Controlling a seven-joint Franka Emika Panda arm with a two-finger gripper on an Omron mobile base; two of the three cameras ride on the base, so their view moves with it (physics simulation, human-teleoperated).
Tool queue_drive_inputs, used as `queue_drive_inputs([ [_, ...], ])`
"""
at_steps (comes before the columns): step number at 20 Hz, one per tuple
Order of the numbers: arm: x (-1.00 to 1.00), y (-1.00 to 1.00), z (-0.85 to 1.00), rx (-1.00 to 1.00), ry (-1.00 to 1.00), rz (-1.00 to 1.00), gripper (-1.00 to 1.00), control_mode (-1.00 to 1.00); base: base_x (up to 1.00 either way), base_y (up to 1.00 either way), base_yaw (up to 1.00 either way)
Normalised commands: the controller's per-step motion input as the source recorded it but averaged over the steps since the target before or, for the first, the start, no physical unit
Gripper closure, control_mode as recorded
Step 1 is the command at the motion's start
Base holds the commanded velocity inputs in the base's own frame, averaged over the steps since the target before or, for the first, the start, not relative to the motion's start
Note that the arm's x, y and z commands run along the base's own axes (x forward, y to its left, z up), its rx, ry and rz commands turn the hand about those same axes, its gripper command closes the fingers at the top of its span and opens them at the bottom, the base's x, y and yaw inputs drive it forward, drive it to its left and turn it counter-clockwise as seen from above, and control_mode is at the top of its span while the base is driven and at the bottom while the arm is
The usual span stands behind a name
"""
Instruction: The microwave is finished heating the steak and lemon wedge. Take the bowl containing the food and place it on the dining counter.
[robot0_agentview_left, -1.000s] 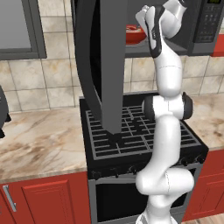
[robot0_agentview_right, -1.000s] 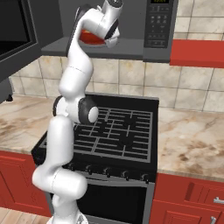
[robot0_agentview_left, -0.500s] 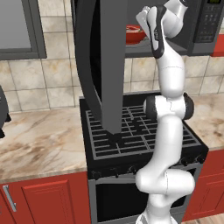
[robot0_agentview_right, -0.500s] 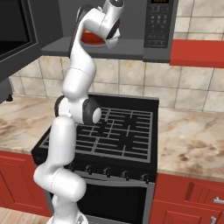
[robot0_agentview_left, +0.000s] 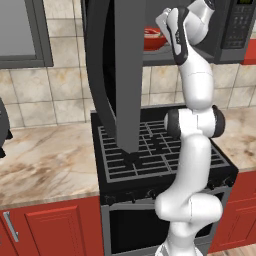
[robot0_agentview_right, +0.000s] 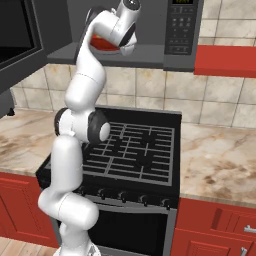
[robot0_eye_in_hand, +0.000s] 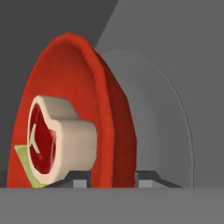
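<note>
- Hand view, left to right: you see the lemon wedge low at the left edge, then the steak lying against it, both inside the red bowl, which appears on edge because the camera is rolled.
- You see the two dark finger tips standing on either side of the bowl's rim, so the jaws are pinching that rim.
- To the right of the bowl you see the pale round turntable of the microwave cavity.
- Left base view: you find the open microwave door hanging over the black stove, with the marble desk to its left.
- Right of the door, the bowl sits inside the microwave, where the white arm reaches in.
</note>
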Motion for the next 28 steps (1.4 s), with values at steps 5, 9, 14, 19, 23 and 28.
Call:
queue_drive_inputs([
  [5, -0.05, 0.00, 0.00, 0.00, 0.00, 0.00, 1.00, -1.00, 0.00, 0.00, 0.00],
  [9, -0.11, 0.00, 0.00, 0.00, 0.00, 0.00, 1.00, -1.00, 0.00, 0.00, 0.00],
  [14, -0.36, -0.07, 0.00, 0.01, -0.10, 0.00, 1.00, -1.00, 0.00, 0.00, 0.00],
  [19, -0.48, -0.09, 0.00, 0.02, -0.16, 0.00, 1.00, -1.00, 0.00, 0.00, 0.00],
  [23, -0.59, -0.13, 0.00, 0.02, -0.19, 0.00, 1.00, -1.00, 0.00, 0.00, 0.00],
  [28, -0.95, -0.27, 0.00, 0.04, -0.10, 0.00, 1.00, -1.00, 0.00, 0.00, 0.00],
])
